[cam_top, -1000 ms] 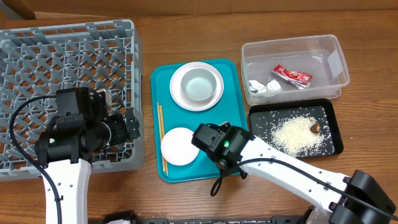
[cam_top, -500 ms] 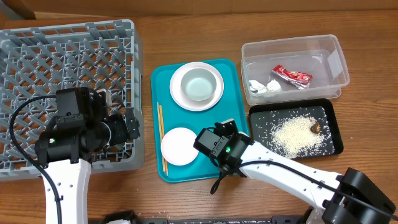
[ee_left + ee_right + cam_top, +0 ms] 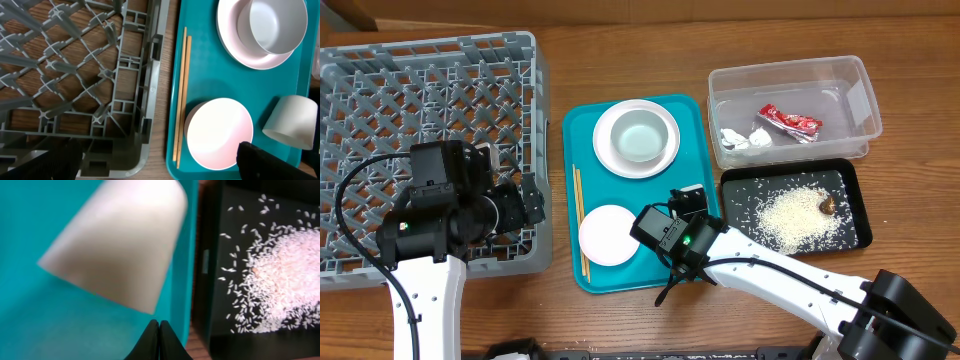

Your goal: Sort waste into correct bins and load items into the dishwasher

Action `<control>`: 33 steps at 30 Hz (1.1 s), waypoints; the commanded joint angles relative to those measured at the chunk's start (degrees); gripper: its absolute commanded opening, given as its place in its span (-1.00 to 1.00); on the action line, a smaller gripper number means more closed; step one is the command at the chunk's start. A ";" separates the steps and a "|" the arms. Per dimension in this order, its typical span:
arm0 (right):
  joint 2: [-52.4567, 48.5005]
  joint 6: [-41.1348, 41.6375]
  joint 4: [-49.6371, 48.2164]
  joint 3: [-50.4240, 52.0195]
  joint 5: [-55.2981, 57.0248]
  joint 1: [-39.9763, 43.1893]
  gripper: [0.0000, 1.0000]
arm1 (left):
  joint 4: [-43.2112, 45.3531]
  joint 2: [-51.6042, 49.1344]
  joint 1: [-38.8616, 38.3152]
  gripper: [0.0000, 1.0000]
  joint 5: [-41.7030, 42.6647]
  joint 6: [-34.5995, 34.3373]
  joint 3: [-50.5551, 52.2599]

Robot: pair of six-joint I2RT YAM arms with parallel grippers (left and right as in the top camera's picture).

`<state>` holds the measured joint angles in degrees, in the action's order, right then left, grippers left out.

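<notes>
The small white cup (image 3: 120,245) lies on its side on the teal tray (image 3: 695,125), just beyond my right gripper (image 3: 160,326), which is shut and empty. The cup also shows in the left wrist view (image 3: 292,122). The grey-green bowl (image 3: 637,135) sits on the white plate (image 3: 604,152). The pink bowl (image 3: 608,235) and chopsticks (image 3: 579,220) lie at the tray's front left. My left gripper (image 3: 525,200) is open over the dish rack's (image 3: 430,90) front right corner. The clear tub (image 3: 850,85) holds the red wrapper (image 3: 788,121) and napkin (image 3: 745,138). The black tray (image 3: 740,190) holds rice (image 3: 790,215) and the brown scrap (image 3: 828,205).
The rack fills the left side of the table, the teal tray the middle, and the tub and black tray the right. My right arm (image 3: 780,280) reaches in from the front right across the tray's front right corner.
My right wrist has shifted a little toward the tray's back edge, with its fingers now pointing at the cup. The left arm has not moved.
</notes>
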<state>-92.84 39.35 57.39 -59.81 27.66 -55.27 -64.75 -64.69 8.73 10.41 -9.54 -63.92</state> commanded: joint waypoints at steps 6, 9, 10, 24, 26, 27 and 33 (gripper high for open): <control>0.15 2.34 -1.42 0.17 5.22 -0.11 -0.74 | -0.15 0.17 0.35 0.99 -0.31 -0.79 -0.94; 0.15 -1.33 -1.16 0.17 4.35 -0.13 -0.71 | -0.20 0.17 0.35 1.00 -0.31 -0.79 -0.94; 0.15 -3.19 -1.16 0.17 3.43 -0.13 -0.70 | -0.20 0.17 0.35 0.99 -0.31 -0.79 -0.94; 0.15 -16.24 -7.78 0.17 0.76 -0.07 -0.21 | -0.20 0.17 0.35 1.00 -0.35 -0.76 -0.94; 0.15 -19.04 -8.44 0.17 0.79 -0.07 -0.20 | -0.17 0.17 0.35 1.00 -0.33 -0.76 -0.94; 0.15 -20.13 -8.52 0.17 0.79 -0.07 -0.17 | -0.17 0.17 0.35 1.00 -0.33 -0.76 -0.94; 0.13 -21.86 -9.84 0.24 1.27 0.00 -0.17 | -0.15 0.17 0.35 1.00 -0.37 -0.76 -0.94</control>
<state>-92.84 19.79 48.31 -59.81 28.36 -55.27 -64.95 -64.69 8.73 10.41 -9.54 -63.92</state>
